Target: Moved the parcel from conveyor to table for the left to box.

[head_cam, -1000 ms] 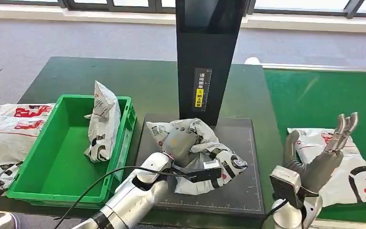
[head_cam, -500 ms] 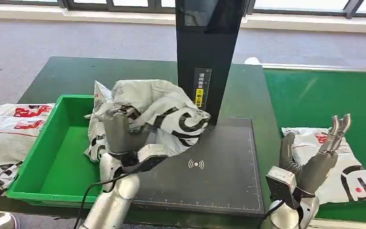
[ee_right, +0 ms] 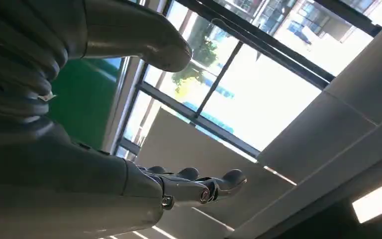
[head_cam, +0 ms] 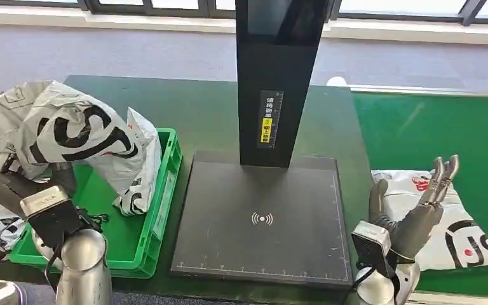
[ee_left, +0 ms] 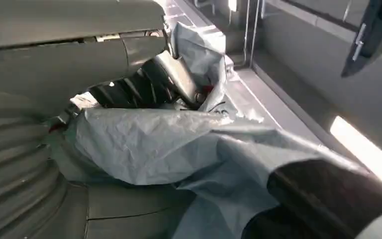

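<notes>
L hand [head_cam: 13,184] gripped the grey printed parcel [head_cam: 57,130], fingers wrapped in its crumpled film, holding it up over the green crate's [head_cam: 159,210] left part. Wrist cam: parcel film [ee_left: 179,149] bunched against the palm. A 2nd poly bag [head_cam: 141,159] leaned inside the crate, just right of the held one. R hand [head_cam: 419,210] was spread, empty, palm up, w/ another parcel [head_cam: 464,235] on the green conveyor [head_cam: 419,127] just beyond it. Scanner pad [head_cam: 264,219] lay between the hands.
</notes>
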`<move>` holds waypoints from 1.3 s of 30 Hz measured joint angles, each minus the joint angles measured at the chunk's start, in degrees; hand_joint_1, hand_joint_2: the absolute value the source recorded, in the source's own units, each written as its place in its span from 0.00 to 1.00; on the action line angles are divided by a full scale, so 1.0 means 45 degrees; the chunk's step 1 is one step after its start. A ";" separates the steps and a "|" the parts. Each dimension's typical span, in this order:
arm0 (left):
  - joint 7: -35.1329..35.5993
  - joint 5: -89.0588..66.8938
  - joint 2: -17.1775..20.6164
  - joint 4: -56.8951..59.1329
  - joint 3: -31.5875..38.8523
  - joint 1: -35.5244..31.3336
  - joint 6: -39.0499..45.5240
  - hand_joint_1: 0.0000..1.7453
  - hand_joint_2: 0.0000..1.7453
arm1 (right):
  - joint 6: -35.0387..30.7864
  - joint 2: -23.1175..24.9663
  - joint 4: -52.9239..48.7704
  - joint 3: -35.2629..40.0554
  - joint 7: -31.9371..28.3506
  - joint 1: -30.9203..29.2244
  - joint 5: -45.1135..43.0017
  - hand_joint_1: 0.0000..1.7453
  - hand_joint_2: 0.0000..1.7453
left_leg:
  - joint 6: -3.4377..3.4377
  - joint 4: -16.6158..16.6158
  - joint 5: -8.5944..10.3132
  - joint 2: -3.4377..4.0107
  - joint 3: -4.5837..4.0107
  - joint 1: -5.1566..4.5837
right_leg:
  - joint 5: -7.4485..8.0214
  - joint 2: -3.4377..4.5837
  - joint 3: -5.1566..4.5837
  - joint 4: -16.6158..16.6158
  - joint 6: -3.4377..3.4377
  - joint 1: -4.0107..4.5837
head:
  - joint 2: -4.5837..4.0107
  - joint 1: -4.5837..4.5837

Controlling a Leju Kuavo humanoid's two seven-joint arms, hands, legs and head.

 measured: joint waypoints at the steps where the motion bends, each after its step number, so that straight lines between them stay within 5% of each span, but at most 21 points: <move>1: 0.0005 0.0154 0.0005 0.0029 0.0212 0.0035 0.0000 1.00 1.00 | 0.0000 0.0000 -0.0048 0.0000 0.0009 0.0015 -0.0015 0.00 1.00 | 0.0000 0.0000 0.0000 0.0014 0.0000 0.0000 | 0.0002 0.0006 -0.0007 0.0000 -0.0001 0.0001 | 0.0000 0.0000; 11: 0.0229 0.0159 0.0019 0.0554 0.1272 0.0178 -0.0005 1.00 1.00 | -0.0102 -0.0010 -0.0442 0.0000 0.0010 0.0265 -0.0058 0.00 1.00 | 0.0000 0.0002 0.0000 0.0020 0.0008 0.0000 | 0.0001 0.0013 -0.0020 -0.0002 -0.0001 -0.0002 | 0.0000 -0.0005; 19: 0.4198 -0.4845 -0.0015 0.2571 0.1437 -0.0239 -0.0024 1.00 1.00 | -0.0301 -0.0010 -0.1083 -0.0010 -0.0073 0.0642 -0.0175 0.00 1.00 | 0.0000 0.0002 -0.0001 0.0041 0.0009 0.0000 | 0.0004 0.0018 -0.0029 -0.0003 -0.0002 -0.0003 | -0.0005 -0.0005; 30: 0.5353 -0.5795 -0.0068 0.4304 0.1170 -0.0634 -0.0019 1.00 1.00 | -0.0301 -0.0010 -0.1107 -0.0024 -0.0180 0.0630 -0.0189 0.00 1.00 | 0.0000 0.0004 -0.0001 0.0051 0.0010 0.0000 | 0.0007 0.0025 -0.0022 -0.0002 -0.0002 -0.0002 | 0.0000 -0.0005; 31: 0.5372 -0.5810 -0.0068 0.4352 0.1165 -0.0645 -0.0019 0.19 1.00 | -0.0306 -0.0010 -0.1107 -0.0024 -0.0180 0.0631 -0.0189 0.00 1.00 | 0.0000 0.0004 -0.0001 0.0051 0.0010 0.0000 | 0.0007 0.0025 -0.0025 -0.0002 -0.0002 -0.0002 | 0.0000 -0.0005; 32: 0.5460 -0.5893 -0.0068 0.4420 0.1155 -0.0666 -0.0019 0.00 1.00 | -0.0306 -0.0010 -0.1107 -0.0024 -0.0170 0.0631 -0.0185 0.00 1.00 | 0.0000 0.0004 -0.0001 0.0051 0.0010 0.0000 | 0.0007 0.0025 -0.0030 -0.0002 -0.0002 -0.0002 | -0.0005 -0.0005; 35: 0.5873 -0.6204 -0.0073 0.4663 0.1145 -0.0713 -0.0019 0.00 1.00 | -0.0306 -0.0010 -0.1107 -0.0024 -0.0102 0.0629 -0.0160 0.00 1.00 | 0.0000 0.0003 -0.0001 0.0051 0.0009 0.0000 | 0.0006 0.0025 -0.0027 -0.0002 -0.0002 -0.0002 | -0.0005 -0.0005; 36: 0.5975 -0.6232 -0.0073 0.4687 0.1145 -0.0715 -0.0019 0.00 0.00 | -0.0306 -0.0010 -0.1107 -0.0024 -0.0058 0.0628 -0.0131 0.00 1.00 | 0.0000 0.0003 -0.0001 0.0051 0.0009 0.0000 | 0.0006 0.0025 -0.0022 -0.0002 -0.0002 -0.0001 | 0.0000 -0.0005; 39: 0.6163 -0.6019 -0.0073 0.4721 0.1150 -0.0720 -0.0005 0.00 0.00 | -0.0306 -0.0010 -0.1102 -0.0024 0.0010 0.0616 -0.0087 0.00 1.00 | 0.0000 0.0004 -0.0001 0.0049 0.0010 0.0000 | 0.0006 0.0024 -0.0025 -0.0002 -0.0002 -0.0002 | 0.0000 -0.0005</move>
